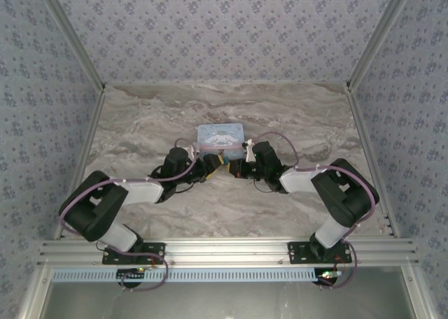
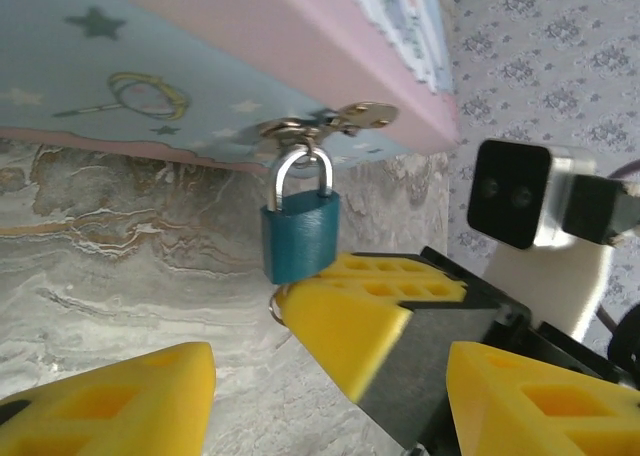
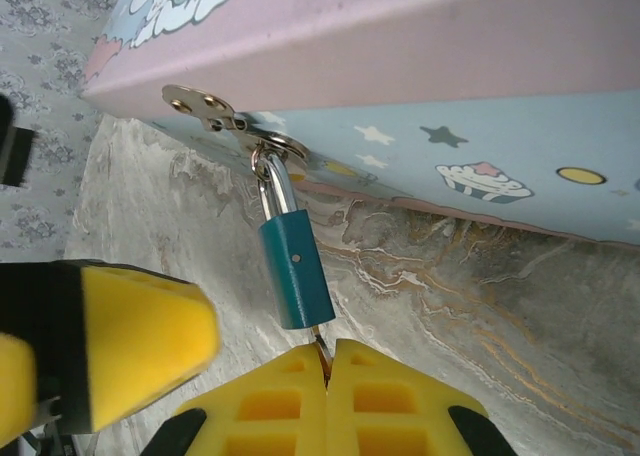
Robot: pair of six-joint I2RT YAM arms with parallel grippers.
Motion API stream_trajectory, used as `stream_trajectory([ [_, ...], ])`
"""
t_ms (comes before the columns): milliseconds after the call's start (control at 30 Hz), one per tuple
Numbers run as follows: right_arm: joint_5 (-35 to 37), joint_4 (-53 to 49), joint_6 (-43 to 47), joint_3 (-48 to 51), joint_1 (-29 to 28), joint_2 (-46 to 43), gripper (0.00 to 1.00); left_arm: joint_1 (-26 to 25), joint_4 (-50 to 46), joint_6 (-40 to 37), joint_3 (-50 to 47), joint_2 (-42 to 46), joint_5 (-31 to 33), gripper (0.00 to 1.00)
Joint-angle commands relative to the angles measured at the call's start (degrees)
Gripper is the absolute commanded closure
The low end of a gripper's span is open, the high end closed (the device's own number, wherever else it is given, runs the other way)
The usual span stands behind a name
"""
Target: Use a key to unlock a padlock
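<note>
A small teal padlock (image 3: pixel 297 271) hangs by its silvery shackle (image 3: pixel 275 191) from the hasp (image 3: pixel 205 108) on the front of a light-blue cartoon tin (image 3: pixel 420 66). My right gripper (image 3: pixel 327 361) is right below it, shut on the key (image 3: pixel 321 344). The key's thin blade runs up into the bottom of the lock. In the left wrist view the padlock (image 2: pixel 300 236) hangs just above the right gripper's yellow fingers (image 2: pixel 370 311), and a bit of key ring (image 2: pixel 276 307) pokes out beside them. My left gripper (image 2: pixel 328 368) is open, its fingers standing either side of the right gripper's tip and holding nothing.
The tin (image 1: pixel 220 134) sits on the marble tabletop (image 1: pixel 140 123) at mid-table, with both arms meeting at its near side. Patterned walls and metal rails close in the table on three sides. The right wrist camera (image 2: pixel 515 196) is close to the left gripper.
</note>
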State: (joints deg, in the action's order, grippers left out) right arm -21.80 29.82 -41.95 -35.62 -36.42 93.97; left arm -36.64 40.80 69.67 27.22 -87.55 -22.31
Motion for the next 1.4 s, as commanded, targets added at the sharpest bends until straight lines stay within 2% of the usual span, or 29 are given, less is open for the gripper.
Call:
stream_trajectory([
  [0, 0.8, -0.1, -2.0, -1.5, -0.6, -1.5, 1.0, 0.2, 10.8, 2.6, -0.6, -2.9, -1.2, 0.4],
  [400, 0.8, 0.0, -2.1, -1.7, -0.8, -0.7, 1.0, 0.2, 21.1, 4.3, -0.2, -12.0, 0.7, 0.47],
  [833, 1.1, 1.5, -3.1, -1.6, -1.4, 0.6, 1.0, -0.8, 22.2, 3.4, 1.0, -15.6, 2.2, 0.54],
  [1367, 1.4, 2.1, -4.5, -1.6, -1.5, 0.7, 1.0, -2.3, 24.1, 6.4, 3.2, -18.4, 2.7, 0.59],
])
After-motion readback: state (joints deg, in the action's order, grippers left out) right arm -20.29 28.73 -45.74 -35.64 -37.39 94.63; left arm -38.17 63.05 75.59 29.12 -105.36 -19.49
